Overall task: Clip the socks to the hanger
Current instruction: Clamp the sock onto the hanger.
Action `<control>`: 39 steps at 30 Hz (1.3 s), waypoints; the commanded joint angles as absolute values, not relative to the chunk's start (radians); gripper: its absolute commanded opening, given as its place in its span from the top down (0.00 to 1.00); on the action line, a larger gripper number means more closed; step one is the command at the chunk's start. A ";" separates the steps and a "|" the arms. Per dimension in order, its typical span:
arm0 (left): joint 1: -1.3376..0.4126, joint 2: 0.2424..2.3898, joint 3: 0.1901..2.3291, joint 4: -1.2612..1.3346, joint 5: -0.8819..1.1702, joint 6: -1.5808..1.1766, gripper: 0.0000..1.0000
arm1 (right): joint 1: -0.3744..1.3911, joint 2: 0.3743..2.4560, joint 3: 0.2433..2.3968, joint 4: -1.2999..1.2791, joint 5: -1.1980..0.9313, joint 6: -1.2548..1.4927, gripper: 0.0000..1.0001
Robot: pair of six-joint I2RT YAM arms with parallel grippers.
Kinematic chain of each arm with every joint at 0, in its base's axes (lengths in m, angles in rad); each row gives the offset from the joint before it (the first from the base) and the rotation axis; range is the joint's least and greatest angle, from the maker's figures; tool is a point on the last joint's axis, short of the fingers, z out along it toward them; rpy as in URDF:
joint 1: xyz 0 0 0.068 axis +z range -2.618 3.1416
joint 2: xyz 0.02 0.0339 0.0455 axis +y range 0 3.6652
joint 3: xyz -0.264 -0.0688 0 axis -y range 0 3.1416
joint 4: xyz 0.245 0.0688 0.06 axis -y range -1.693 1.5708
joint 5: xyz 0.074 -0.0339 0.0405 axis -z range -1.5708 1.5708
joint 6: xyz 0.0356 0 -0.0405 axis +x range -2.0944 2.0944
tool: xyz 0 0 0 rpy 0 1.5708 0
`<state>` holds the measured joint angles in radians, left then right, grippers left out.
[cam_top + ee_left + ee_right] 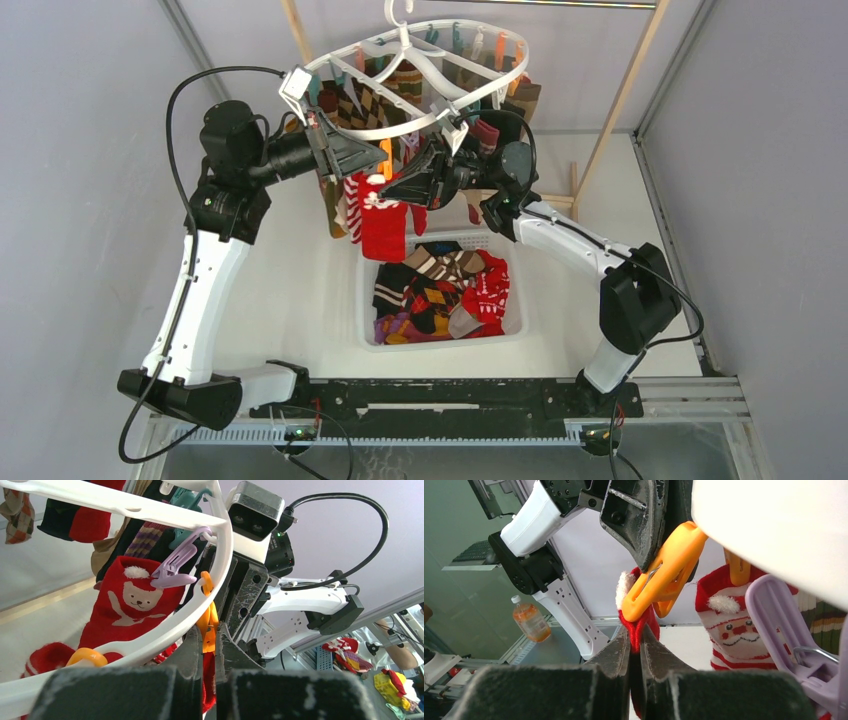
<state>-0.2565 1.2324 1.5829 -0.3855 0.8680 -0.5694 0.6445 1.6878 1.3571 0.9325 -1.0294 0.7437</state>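
Observation:
The white oval hanger [523, 62] hangs at the top centre with several socks clipped to it. Both grippers meet under its near rim [155, 635]. My left gripper [207, 626] is shut on an orange clip [208, 615], squeezing its handles. In the top view the left gripper [378, 165] is above and to the left of the right gripper [388, 193]. My right gripper [635, 630] is shut on the cuff of a red sock [638, 622], holding it up at the orange clip's [664, 580] lower end. The red sock [383, 225] hangs below both grippers.
A white basket [445, 343] with several loose socks stands below the hanger. A Santa sock [734, 630] and a lilac clip [784, 625] hang right beside the orange clip. A bare wooden frame [620, 100] stands behind. An orange bottle [529, 620] sits off to the side.

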 commanded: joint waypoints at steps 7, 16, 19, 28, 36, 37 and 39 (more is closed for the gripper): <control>-0.262 1.210 1.583 -0.359 0.951 -0.588 1.00 | 0.645 1.703 1.377 0.968 -1.025 0.785 0.90; -0.262 1.213 1.586 -0.361 0.954 -0.590 1.00 | 0.643 1.704 1.370 0.970 -1.035 0.790 0.91; -0.262 1.213 1.586 -0.359 0.955 -0.588 1.00 | 0.643 1.701 1.364 0.984 -1.033 0.801 0.91; -0.262 1.212 1.589 -0.362 0.960 -0.566 1.00 | 0.602 1.677 1.360 1.063 -1.029 0.875 0.91; -0.262 1.212 1.591 -0.369 0.952 -0.555 1.00 | 0.602 1.677 1.362 1.081 -1.035 0.888 0.90; -0.262 1.211 1.592 -0.372 0.948 -0.550 1.00 | 0.603 1.677 1.364 1.085 -1.042 0.892 0.90; -0.263 1.208 1.592 -0.379 0.938 -0.538 1.00 | 0.603 1.675 1.365 1.085 -1.059 0.900 0.90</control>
<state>-0.2565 1.2324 1.5829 -0.3832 0.8722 -0.5663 0.6037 1.6981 1.3548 1.0313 -1.0374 0.8677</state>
